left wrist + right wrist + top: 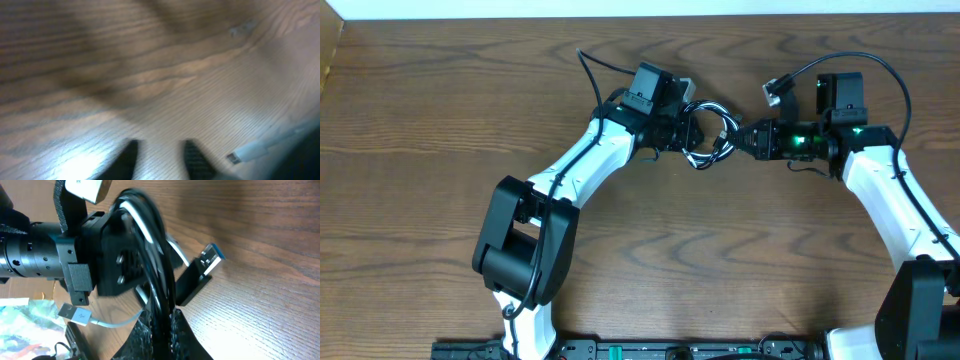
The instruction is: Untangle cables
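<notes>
The black cable (708, 128) and the white cable hang coiled together in a tangle between my two grippers at the back middle of the table. My right gripper (740, 138) is shut on black cable loops (150, 255), its fingers (162, 320) clamped round them. A black USB plug (202, 272) with a blue insert hangs beside the loops. The white cable's USB plug (75, 314) hangs in the air below the left gripper's body. My left gripper (672, 128) is at the tangle's left side. Its fingers (162, 152) are apart and empty over bare wood, a white plug (245, 152) to their right.
The wooden table (650, 260) ends at a white strip along the back (640, 8). A thick black wire (840, 62) arcs over the right wrist. Some coloured, crumpled material (20, 325) shows at the lower left of the right wrist view.
</notes>
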